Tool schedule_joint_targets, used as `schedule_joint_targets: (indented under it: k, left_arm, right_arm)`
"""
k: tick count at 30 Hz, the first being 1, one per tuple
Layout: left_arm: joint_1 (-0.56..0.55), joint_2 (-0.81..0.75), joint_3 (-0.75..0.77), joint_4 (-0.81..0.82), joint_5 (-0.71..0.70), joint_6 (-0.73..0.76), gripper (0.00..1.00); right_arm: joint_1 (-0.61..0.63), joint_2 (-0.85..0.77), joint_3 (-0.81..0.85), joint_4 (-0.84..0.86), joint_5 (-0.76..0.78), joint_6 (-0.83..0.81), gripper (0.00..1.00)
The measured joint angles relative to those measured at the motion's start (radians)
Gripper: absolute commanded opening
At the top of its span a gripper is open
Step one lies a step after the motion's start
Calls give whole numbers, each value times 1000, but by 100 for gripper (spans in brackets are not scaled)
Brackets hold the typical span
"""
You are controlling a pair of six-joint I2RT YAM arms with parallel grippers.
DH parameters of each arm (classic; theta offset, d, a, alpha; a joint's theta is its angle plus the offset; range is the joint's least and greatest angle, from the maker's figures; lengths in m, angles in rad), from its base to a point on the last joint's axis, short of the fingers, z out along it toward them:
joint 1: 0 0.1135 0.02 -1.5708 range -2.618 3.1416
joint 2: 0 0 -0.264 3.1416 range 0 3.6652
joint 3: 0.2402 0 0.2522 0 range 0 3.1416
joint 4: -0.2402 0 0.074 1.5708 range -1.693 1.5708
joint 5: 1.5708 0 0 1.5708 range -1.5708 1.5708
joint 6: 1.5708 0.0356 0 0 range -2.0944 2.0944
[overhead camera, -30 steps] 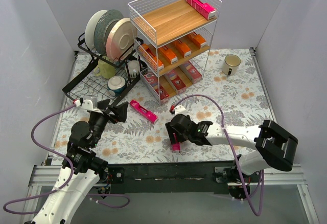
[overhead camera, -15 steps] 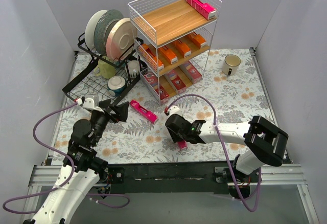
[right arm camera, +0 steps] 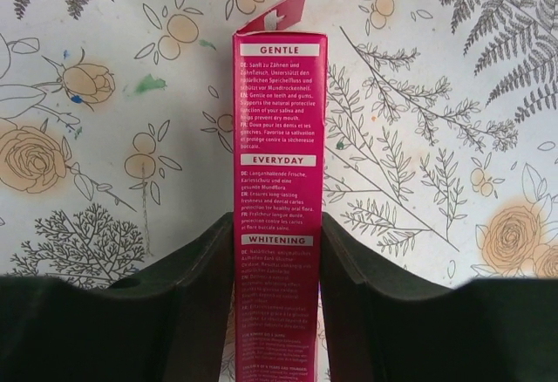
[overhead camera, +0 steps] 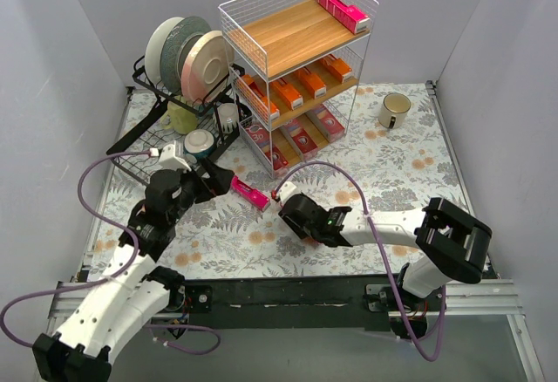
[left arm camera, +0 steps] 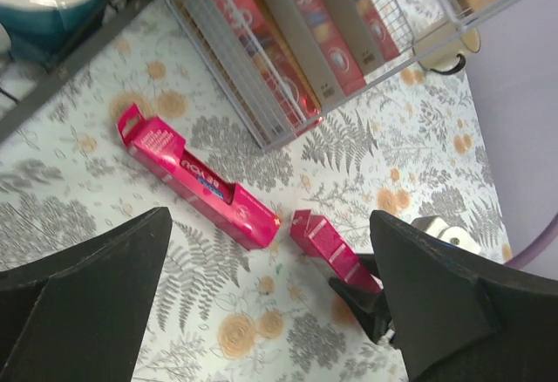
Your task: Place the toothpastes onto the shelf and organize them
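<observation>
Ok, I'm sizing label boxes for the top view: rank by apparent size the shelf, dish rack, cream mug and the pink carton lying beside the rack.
1. shelf
2. dish rack
3. pink carton and cream mug: too close to rank; carton longer, mug broader.

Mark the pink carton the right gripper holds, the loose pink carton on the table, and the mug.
held carton (right arm camera: 279,181), right wrist view, middle of its printed side
loose carton (left arm camera: 199,177), left wrist view, middle of its top face
mug (overhead camera: 397,104), top external view, its open mouth
</observation>
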Motion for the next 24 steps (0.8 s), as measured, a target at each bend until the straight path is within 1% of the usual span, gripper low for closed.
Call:
schedule_joint_targets:
  k: [1,2,4,5,7,8,10,13,14,17,20,24]
  left_arm:
    - [0,30,16,-18,9,-26,98]
    - [0,60,30,-33,16,-53,98]
    - [0,117,52,-59,47,-108,98]
    - [0,143,60,-69,65,-135,98]
    - [0,191,67,-79,100,-187,98]
    - [0,225,69,-83,124,-217,98]
    - [-3,278,69,-89,154,-266,98]
    - [-16,358,72,-98,183,-337,98]
    - [-25,386,76,-101,188,-359,98]
    - [-70,455,97,-116,187,-424,98]
    - [-145,522,150,-135,151,-491,98]
    - [-274,612,254,-164,42,-577,98]
  right_arm:
    - [0,0,-6,16,1,-8,54]
    - [1,0,-13,32,1,-17,59]
    - [1,0,-19,46,-2,-27,64]
    - [1,0,-19,49,-5,-31,69]
    - [1,-3,-19,60,-12,-30,74]
    - [2,-10,-20,63,-16,-28,78]
    - [3,-45,-31,64,-23,-23,80]
    - [5,-141,-51,58,-15,-2,85]
    - [5,-176,-56,56,-4,7,89]
    - [5,-268,-71,47,65,56,94]
    - [5,-341,-104,15,171,118,96]
    - [2,-400,-163,-51,301,218,98]
